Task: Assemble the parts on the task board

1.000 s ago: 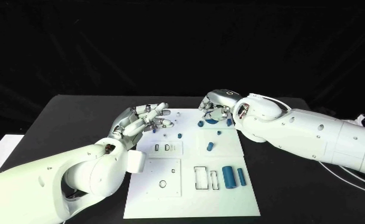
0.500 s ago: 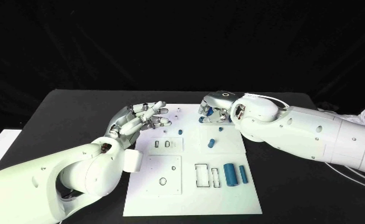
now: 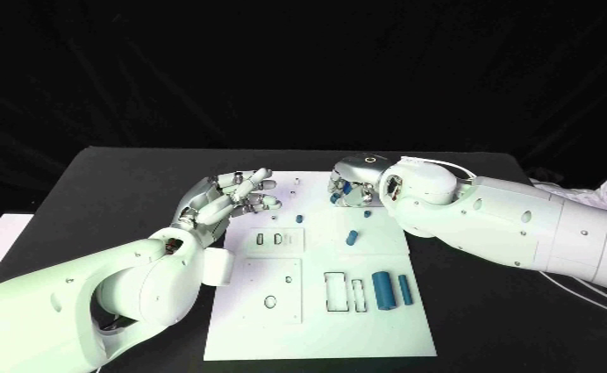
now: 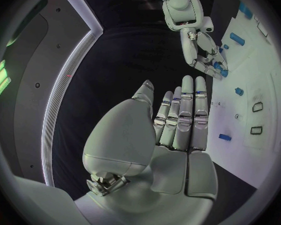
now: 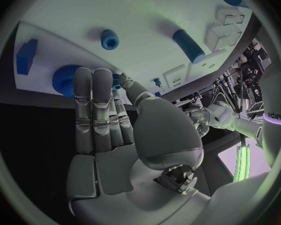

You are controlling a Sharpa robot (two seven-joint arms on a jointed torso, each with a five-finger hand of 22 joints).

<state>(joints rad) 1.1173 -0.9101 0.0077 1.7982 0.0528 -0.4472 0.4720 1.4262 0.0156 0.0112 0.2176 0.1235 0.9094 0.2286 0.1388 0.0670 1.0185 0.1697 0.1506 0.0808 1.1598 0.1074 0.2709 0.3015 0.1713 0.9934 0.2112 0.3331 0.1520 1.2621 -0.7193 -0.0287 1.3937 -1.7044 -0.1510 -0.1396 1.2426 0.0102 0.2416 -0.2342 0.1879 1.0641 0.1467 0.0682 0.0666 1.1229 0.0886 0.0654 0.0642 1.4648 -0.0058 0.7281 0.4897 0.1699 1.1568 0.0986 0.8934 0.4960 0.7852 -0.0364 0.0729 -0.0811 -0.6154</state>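
The white task board (image 3: 317, 263) lies mid-table. My right hand (image 3: 358, 182) is down at the board's far edge, its fingers laid over a blue gear (image 5: 64, 78) with the thumb at the gear's other side. Whether it grips the gear is hidden. A blue block (image 5: 27, 56), a small blue knob (image 5: 109, 39) and a blue cylinder (image 5: 188, 46) lie near that hand. My left hand (image 3: 234, 197) hovers over the board's far left corner, fingers apart and holding nothing. From the left wrist, the right hand (image 4: 200, 47) stands fingertips-down among blue pieces.
Two blue cylinders (image 3: 389, 290) lie at the board's near right beside rectangular slots (image 3: 341, 294). A short blue cylinder (image 3: 353, 237) and a small peg (image 3: 300, 218) sit mid-board. Small slots (image 3: 272, 239) and an oval hole (image 3: 271, 304) are on the left. Black table (image 3: 126, 189) surrounds the board.
The camera has shifted a little. My right hand has come down over the blue gear, which now lies under its fingers. My left hand has stayed about where it was.
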